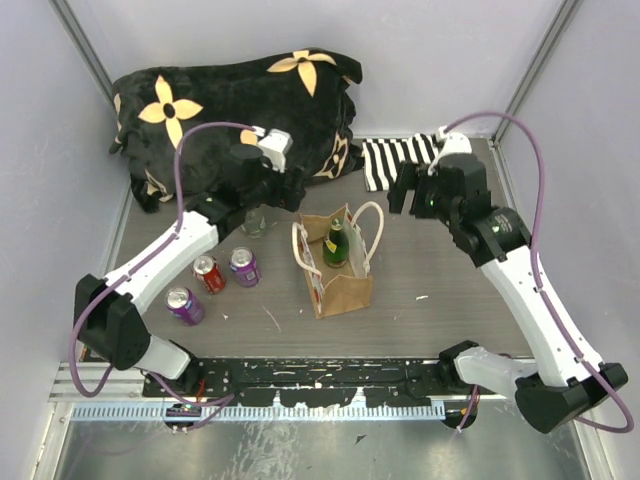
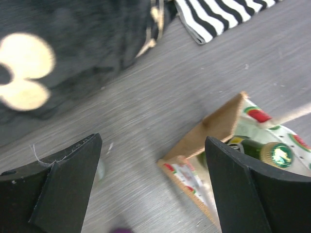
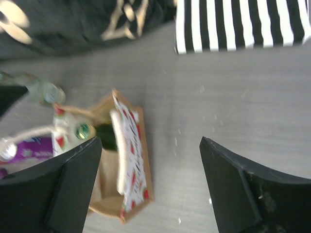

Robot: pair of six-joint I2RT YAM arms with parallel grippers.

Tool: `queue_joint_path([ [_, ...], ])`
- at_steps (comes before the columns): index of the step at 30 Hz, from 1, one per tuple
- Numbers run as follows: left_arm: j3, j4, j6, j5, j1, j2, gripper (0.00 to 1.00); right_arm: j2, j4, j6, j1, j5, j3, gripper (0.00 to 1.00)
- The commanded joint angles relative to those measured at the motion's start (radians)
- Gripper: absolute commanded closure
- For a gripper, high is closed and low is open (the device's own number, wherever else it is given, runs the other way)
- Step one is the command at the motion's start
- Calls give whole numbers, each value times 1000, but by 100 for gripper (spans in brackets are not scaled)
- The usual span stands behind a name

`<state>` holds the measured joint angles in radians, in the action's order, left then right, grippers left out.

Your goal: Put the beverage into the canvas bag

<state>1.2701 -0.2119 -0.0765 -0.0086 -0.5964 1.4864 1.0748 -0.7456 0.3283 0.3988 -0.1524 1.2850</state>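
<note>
The tan canvas bag (image 1: 338, 282) with cream rope handles stands upright in the middle of the table. A green glass bottle (image 1: 336, 243) stands inside it, neck up. My left gripper (image 1: 283, 192) hovers just behind and left of the bag, open and empty. In the left wrist view the gripper (image 2: 153, 187) frames the bag's corner (image 2: 221, 124), with the bottle (image 2: 272, 153) behind the right finger. My right gripper (image 1: 398, 192) hovers behind and right of the bag, open and empty. In the right wrist view the gripper (image 3: 150, 189) is right of the bag (image 3: 132, 165) and bottle (image 3: 99, 135).
A red can (image 1: 209, 273) and two purple cans (image 1: 244, 266) (image 1: 185, 305) stand left of the bag. A small clear bottle (image 1: 254, 222) stands under the left arm. A black plush with yellow flowers (image 1: 240, 105) and a striped cloth (image 1: 400, 160) lie at the back.
</note>
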Motion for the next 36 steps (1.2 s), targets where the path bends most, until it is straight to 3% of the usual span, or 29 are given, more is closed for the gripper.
queue_joint_path([
  [1,14,-107,-7,48,51,-86,6,101,95,-84,8,48,205,14],
  [11,-18,-143,-21,-51,213,-66,4,281,148,-88,114,68,289,14],
  [16,-1,-159,-6,-58,248,-46,4,405,40,-97,241,-18,410,16],
  [22,13,-199,-6,-51,263,-25,5,479,-116,10,302,-47,455,24],
  [26,7,-211,-6,-31,265,-28,5,535,-238,45,345,-55,495,25],
  [30,36,-255,-32,63,264,-42,9,561,-282,62,362,-55,480,25],
  [36,87,-397,-265,441,263,-82,17,595,-305,66,362,-55,469,28],
])
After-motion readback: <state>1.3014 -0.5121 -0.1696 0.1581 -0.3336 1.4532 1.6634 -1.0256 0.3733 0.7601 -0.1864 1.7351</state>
